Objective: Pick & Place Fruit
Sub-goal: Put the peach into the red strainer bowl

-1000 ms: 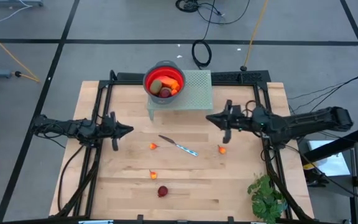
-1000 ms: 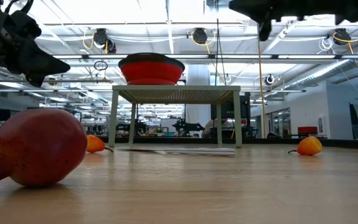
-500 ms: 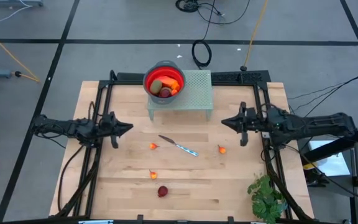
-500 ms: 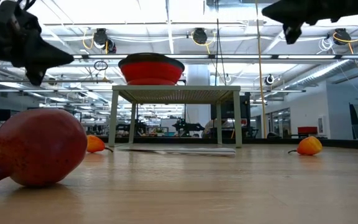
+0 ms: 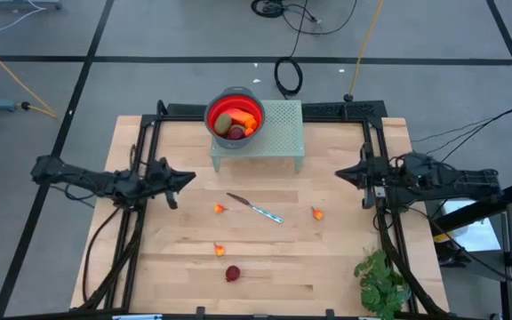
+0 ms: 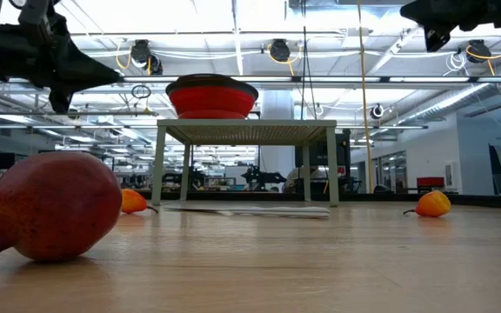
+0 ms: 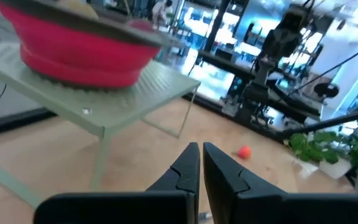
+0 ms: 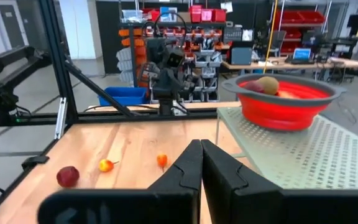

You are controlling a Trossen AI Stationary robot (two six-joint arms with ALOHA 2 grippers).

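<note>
Loose fruit lies on the wooden table: a dark red round piece [image 5: 232, 274] near the near edge, big in the low view [image 6: 50, 207], and tiny orange pieces [image 5: 220, 209], [image 5: 219, 250], [image 5: 316, 213]. More fruit sits in the red bowl [image 5: 235, 114], which stands on the pale green perforated stand [image 5: 278, 129]. My left gripper [image 5: 189, 178] [image 7: 201, 155] hovers shut over the table's left part, pointing right. My right gripper [image 5: 343, 175] [image 8: 200, 151] hovers shut near the right rail, pointing left. Neither holds anything.
A thin silver knife [image 5: 254, 208] lies flat at mid-table between the orange pieces. A green leafy plant [image 5: 380, 280] stands at the near right corner. Black frame rails [image 5: 145, 151] run along the table's left, right and far sides.
My right gripper has drawn back from beside the stand toward the table's right edge, staying shut and high. My left gripper has risen slightly, staying shut. The fruit, bowl and knife have not moved.
</note>
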